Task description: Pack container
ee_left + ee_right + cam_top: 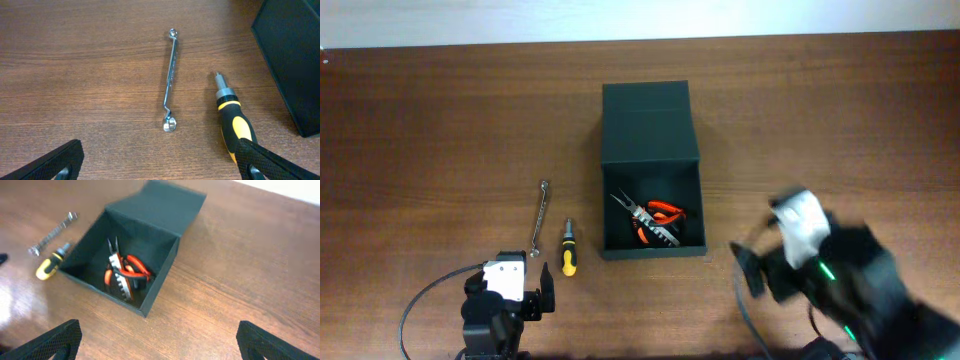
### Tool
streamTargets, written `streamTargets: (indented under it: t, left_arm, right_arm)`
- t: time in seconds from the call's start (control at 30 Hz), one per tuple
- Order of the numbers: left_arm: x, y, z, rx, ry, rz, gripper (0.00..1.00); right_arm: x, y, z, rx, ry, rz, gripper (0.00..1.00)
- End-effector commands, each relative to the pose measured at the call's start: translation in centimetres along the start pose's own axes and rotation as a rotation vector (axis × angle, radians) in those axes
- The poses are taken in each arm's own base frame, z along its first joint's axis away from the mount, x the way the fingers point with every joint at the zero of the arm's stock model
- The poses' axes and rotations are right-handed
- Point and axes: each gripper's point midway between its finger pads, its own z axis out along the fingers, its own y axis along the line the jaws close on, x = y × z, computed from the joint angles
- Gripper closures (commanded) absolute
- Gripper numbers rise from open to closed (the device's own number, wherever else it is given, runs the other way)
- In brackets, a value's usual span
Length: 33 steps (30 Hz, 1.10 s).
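The dark green-black container [651,122] stands open at the table's middle, its flap lid folded back. Orange-handled pliers [658,222] lie inside; they also show in the right wrist view [123,273] inside the container [165,265]. A yellow-and-black screwdriver [568,249] and a silver wrench [539,216] lie left of the box. In the left wrist view the wrench [170,80] lies ahead and the screwdriver [232,121] reaches my right finger. My left gripper [160,162] is open and empty. My right gripper [160,340] is open and empty, over bare table right of the box.
The brown wooden table [440,120] ends at a pale wall along the back. Black cables trail from the left arm [500,300] near the front edge. The right arm [830,265] is blurred at the front right.
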Motion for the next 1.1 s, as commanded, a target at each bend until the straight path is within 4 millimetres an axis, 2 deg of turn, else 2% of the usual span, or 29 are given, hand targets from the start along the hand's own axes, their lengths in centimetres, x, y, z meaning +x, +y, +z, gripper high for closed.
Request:
streamTargets:
  t: [0.0, 0.2, 1.07]
  left_arm:
    - [0.0, 0.1, 0.0, -0.004, -0.005, -0.013, 0.01]
    - [0.0, 0.1, 0.1, -0.004, -0.004, -0.013, 0.01]
    - [-0.4, 0.1, -0.2, -0.003, 0.005, -0.012, 0.01]
  right_arm:
    - [0.9, -0.8, -2.0, 0.019, -0.102, 0.04, 0.01]
    - [1.4, -1.0, -3.9, 0.009, -0.208, 0.051, 0.01]
    - [1.4, -1.0, -3.8, 0.009, -0.203, 0.05, 0.01]
